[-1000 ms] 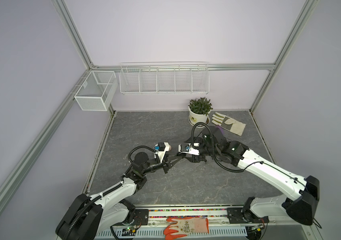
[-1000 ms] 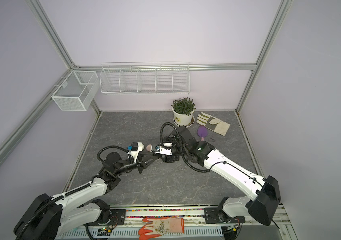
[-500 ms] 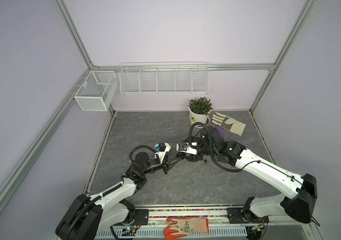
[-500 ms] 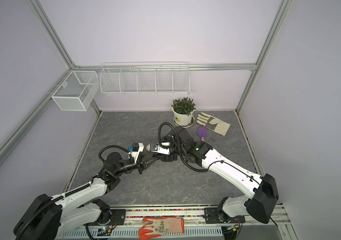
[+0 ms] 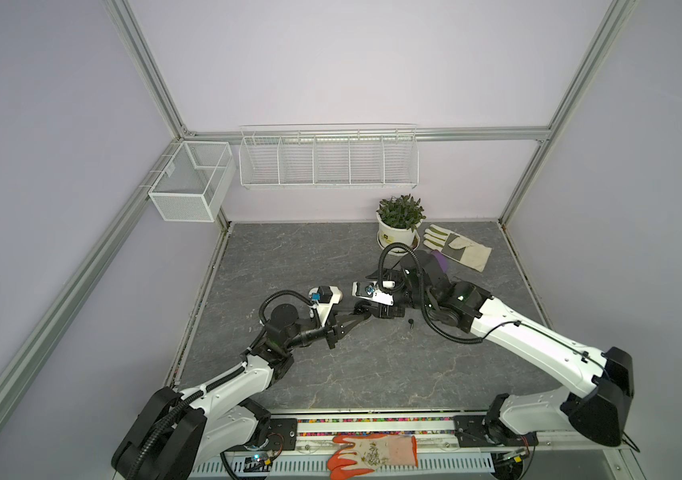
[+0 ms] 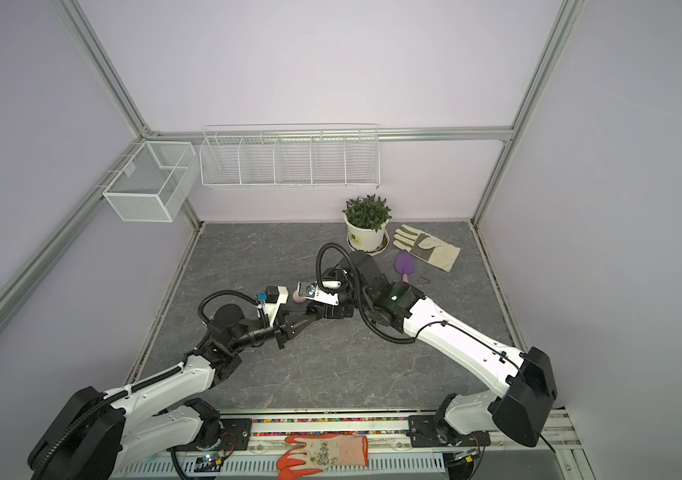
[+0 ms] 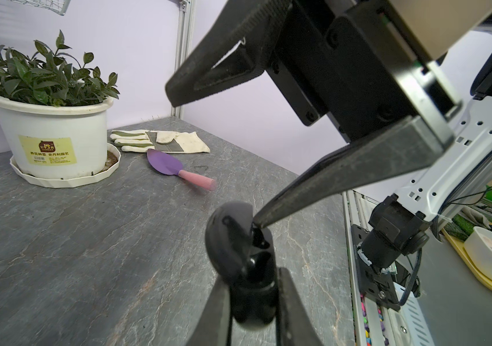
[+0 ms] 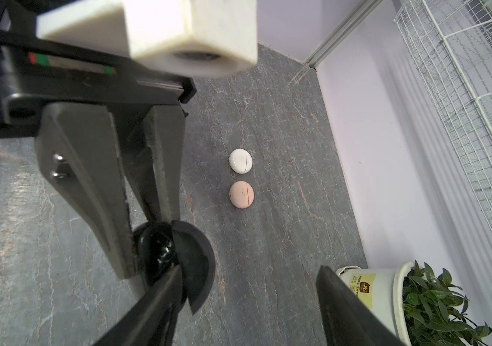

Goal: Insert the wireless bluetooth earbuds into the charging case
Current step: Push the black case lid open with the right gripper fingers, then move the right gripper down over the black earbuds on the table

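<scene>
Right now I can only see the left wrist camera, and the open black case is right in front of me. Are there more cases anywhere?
Observer: Yes. The right wrist view shows a white case and a pink case, both closed, side by side on the table.
Operator: Ooh! Where's an earbud I can grab?
Observer: In a top view, one tiny black earbud lies on the table beside the right arm.
Operator: Is anything behind the arms?
Observer: In both top views, an orange glove lies just past the table's front edge.
</scene>
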Controlling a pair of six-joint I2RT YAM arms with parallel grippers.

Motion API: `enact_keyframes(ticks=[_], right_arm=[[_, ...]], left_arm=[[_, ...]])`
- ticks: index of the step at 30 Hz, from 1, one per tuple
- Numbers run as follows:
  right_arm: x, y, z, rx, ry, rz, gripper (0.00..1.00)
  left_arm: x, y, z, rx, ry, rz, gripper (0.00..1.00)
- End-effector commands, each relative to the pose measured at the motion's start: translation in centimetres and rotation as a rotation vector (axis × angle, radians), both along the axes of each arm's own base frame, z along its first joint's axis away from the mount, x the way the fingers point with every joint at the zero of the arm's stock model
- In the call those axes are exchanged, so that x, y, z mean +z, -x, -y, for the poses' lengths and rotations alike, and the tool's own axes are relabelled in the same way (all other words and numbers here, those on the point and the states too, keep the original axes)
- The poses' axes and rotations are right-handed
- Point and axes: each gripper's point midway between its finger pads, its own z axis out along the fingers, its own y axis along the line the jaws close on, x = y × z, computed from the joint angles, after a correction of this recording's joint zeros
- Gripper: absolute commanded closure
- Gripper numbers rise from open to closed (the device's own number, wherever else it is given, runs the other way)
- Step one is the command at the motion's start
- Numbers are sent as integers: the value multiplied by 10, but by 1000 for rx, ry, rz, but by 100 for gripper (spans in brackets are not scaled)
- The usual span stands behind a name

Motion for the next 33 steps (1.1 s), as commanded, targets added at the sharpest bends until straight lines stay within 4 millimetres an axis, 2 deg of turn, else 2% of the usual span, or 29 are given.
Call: enact_keyframes(ticks=[1, 7, 14, 18, 20, 21, 24, 26, 33], right_arm=[[8, -6, -7, -5, -20, 22, 26], [2, -12, -14, -4, -17, 11, 26], [9, -10, -15, 9, -19, -12, 26], [36, -1, 3, -104, -118, -124, 26], [41, -2, 18, -262, -226, -261, 25], [37, -4, 28, -356, -262, -337, 24], [9, -3, 52, -560, -286, -539, 26], [-16, -12, 74, -739, -300, -605, 30], [-124, -31, 127, -1099, -205, -815, 39]], left_arm=[[6, 4, 0, -17, 10, 30, 100], [9, 4, -1, -13, 13, 34, 100], [8, 3, -2, 4, 0, 31, 100], [11, 1, -4, 21, 13, 31, 100], [11, 1, -4, 25, 21, 25, 100], [12, 2, -5, 24, 26, 22, 100], [10, 4, -6, 24, 33, 17, 100], [10, 3, -6, 29, 37, 12, 100], [8, 2, 0, -7, 32, -5, 100]])
